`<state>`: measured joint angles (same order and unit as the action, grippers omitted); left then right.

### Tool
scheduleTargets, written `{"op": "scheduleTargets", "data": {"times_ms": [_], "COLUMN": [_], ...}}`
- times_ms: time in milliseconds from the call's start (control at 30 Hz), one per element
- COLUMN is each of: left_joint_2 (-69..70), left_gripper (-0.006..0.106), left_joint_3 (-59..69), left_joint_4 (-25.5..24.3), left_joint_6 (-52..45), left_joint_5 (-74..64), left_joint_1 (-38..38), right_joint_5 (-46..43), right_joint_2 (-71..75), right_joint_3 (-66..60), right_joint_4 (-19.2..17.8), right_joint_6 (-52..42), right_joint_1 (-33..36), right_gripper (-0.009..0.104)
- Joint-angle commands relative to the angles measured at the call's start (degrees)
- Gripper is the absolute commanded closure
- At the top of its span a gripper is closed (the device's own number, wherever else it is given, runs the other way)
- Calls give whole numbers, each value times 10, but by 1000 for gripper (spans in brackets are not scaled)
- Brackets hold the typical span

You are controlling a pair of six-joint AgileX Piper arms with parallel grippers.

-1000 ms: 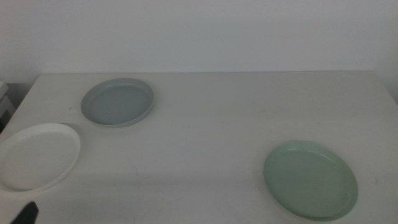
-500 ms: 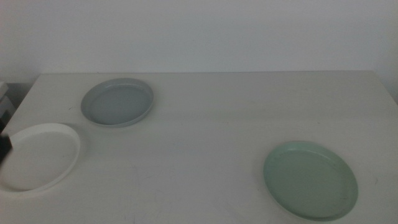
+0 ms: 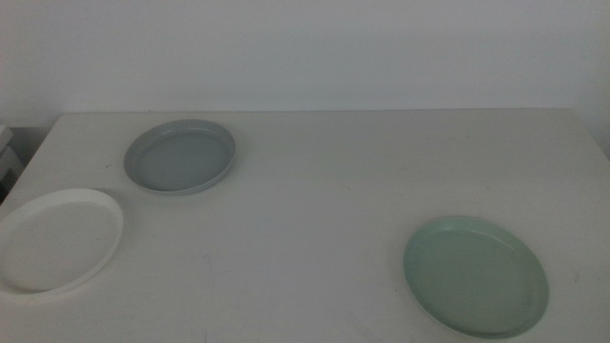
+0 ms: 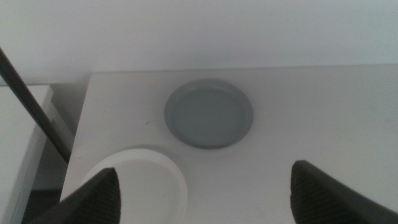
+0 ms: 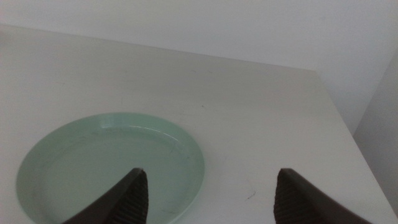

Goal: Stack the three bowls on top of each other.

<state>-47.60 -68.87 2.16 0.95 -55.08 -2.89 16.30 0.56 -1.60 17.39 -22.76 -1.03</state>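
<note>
Three bowls lie apart on the white table (image 3: 324, 191). The grey-blue bowl (image 3: 180, 155) sits at the far left, the white bowl (image 3: 55, 238) at the near left edge, the mint green bowl (image 3: 476, 274) at the near right. Neither arm shows in the middle view. In the left wrist view my left gripper (image 4: 208, 196) is open above the table, with the white bowl (image 4: 140, 186) under its one jaw and the grey-blue bowl (image 4: 209, 113) further off. My right gripper (image 5: 208, 196) is open, hanging in the air on the near side of the mint green bowl (image 5: 109, 168).
A pale wall (image 3: 305, 48) backs the table. A dark rod (image 4: 31, 99) and a white shelf (image 4: 18, 143) stand beside the table's left edge in the left wrist view. Bare tabletop lies between the bowls.
A dark gripper tip at the middle view's bottom left a second ago moved up to the left edge, then left the view. The bowls have not moved.
</note>
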Motion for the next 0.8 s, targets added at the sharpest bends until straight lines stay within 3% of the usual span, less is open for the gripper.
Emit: {"op": "scheduleTargets", "data": {"times_ms": [0, 267, 767], "left_joint_2": [-40, -159, -275], "left_gripper": [-5, -5, -5], "left_joint_3": [-67, -175, -180], "left_joint_4": [0, 1, -14], "left_joint_6": [7, 7, 7], "left_joint_5": [-6, -87, -83], "left_joint_1": [0, 0, 0], "right_joint_5": [-39, -39, -39], "right_joint_2": [16, 16, 16], "right_joint_3": [4, 4, 4], "right_joint_4": [-1, -1, -1], "right_joint_6": [-5, -5, -5], "right_joint_1": [-5, -5, -5], "right_gripper": [43, 43, 43]}}
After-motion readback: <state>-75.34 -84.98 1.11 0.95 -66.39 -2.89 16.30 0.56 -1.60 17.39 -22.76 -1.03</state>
